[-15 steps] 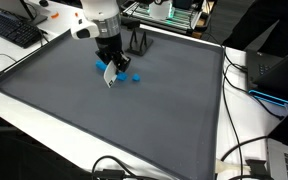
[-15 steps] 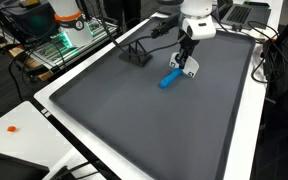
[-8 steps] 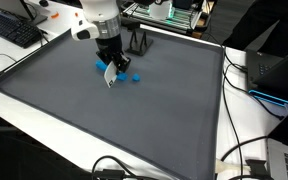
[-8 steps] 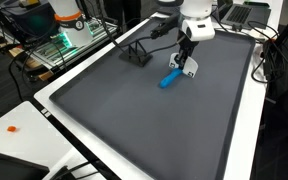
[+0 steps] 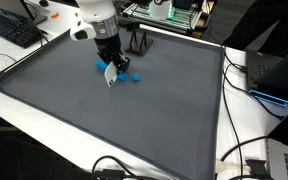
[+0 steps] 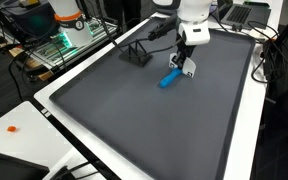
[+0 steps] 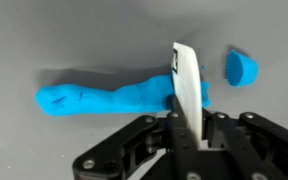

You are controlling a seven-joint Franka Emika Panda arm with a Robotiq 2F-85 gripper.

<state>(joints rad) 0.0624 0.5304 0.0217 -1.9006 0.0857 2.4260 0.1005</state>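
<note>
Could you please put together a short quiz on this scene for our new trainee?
1. True or false: the small blue piece touches the blue clay roll.
2. What is clamped in the gripper? A) a sponge B) a white blade C) nothing
3. Fill in: the roll lies on a flat ___ mat.
Key: 1 false, the piece lies apart from the roll's end; 2 B; 3 grey.
</note>
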